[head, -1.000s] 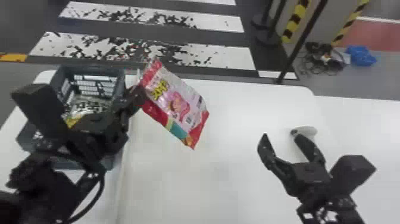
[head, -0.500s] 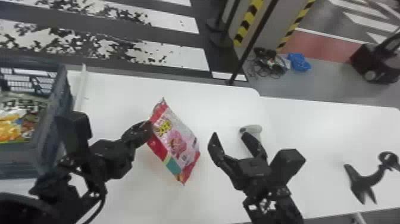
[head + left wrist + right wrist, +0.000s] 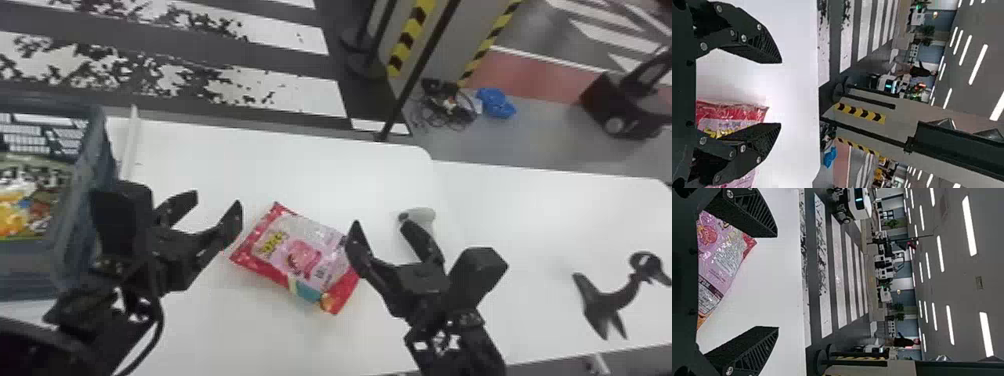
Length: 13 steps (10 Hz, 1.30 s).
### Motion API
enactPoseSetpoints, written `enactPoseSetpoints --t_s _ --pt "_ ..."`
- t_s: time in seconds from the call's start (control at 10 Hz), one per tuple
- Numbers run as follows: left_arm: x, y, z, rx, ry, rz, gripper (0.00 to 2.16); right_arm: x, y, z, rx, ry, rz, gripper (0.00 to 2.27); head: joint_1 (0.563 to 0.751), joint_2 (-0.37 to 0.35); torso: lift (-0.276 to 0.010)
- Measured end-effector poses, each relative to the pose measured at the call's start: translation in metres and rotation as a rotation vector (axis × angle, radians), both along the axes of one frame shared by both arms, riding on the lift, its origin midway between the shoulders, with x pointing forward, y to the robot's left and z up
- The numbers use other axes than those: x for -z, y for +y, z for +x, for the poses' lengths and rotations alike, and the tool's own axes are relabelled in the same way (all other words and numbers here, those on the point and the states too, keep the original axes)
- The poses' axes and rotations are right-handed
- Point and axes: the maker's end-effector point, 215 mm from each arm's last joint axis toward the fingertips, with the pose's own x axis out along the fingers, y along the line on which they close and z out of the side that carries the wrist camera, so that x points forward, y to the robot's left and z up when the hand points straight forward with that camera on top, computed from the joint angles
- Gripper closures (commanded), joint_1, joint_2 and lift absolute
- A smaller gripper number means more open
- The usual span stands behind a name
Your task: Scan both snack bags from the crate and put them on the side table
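My left gripper (image 3: 217, 212) is open in the head view, just left of a red and pink snack bag (image 3: 305, 255) that lies flat on the white table (image 3: 280, 165). On the bag's right side my right gripper (image 3: 395, 232) stands open, one finger over the bag's edge. In the left wrist view the left gripper (image 3: 781, 94) has nothing between its tips, and the snack bag (image 3: 730, 113) is partly behind one finger. The right wrist view has the right gripper (image 3: 777, 282) spread wide, with the bag (image 3: 719, 262) beyond it.
The dark crate (image 3: 87, 200) at far left holds another colourful bag (image 3: 20, 215). A grey-white scanner (image 3: 422, 218) lies behind the right gripper. The side table (image 3: 540, 210) extends to the right, with a black stand (image 3: 607, 302) on it.
The left gripper has let go of the bag, which now lies flat on the table. The head view has swung to the right, and the crate sits farther left in it.
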Motion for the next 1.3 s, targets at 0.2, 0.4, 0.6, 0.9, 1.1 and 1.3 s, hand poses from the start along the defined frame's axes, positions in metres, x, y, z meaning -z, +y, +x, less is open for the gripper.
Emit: enactPoseSetpoints --t_s 0.2,0.4,0.6,0.9,1.1,1.3 --pt "-0.047 0.045 0.003 -0.085 -0.142 0.076 0.07 0.0 0.001 0.001 -0.003 0.001 -0.001 0.16 0.695 -0.263 -0.087" --pt "-0.086 0.098 -0.005 -0.173 -0.239 0.103 0.08 0.004 0.007 0.003 -0.021 0.018 -0.002 0.65 0.695 -0.175 -0.087" --pt "-0.098 0.157 -0.014 -0.261 -0.278 0.134 0.08 0.009 0.022 0.002 -0.083 0.032 -0.011 2.2 0.695 -0.094 -0.087" --pt "-0.098 0.225 -0.025 -0.367 -0.276 0.161 0.08 0.031 0.055 0.002 -0.169 0.113 -0.04 2.26 0.695 0.059 -0.087" --pt "-0.095 0.253 -0.029 -0.41 -0.263 0.178 0.08 0.043 0.096 0.0 -0.272 0.152 -0.058 2.26 0.695 0.14 -0.087" --pt "-0.09 0.268 -0.034 -0.434 -0.248 0.178 0.08 0.052 0.139 -0.006 -0.386 0.175 -0.073 2.26 0.695 0.231 -0.087"
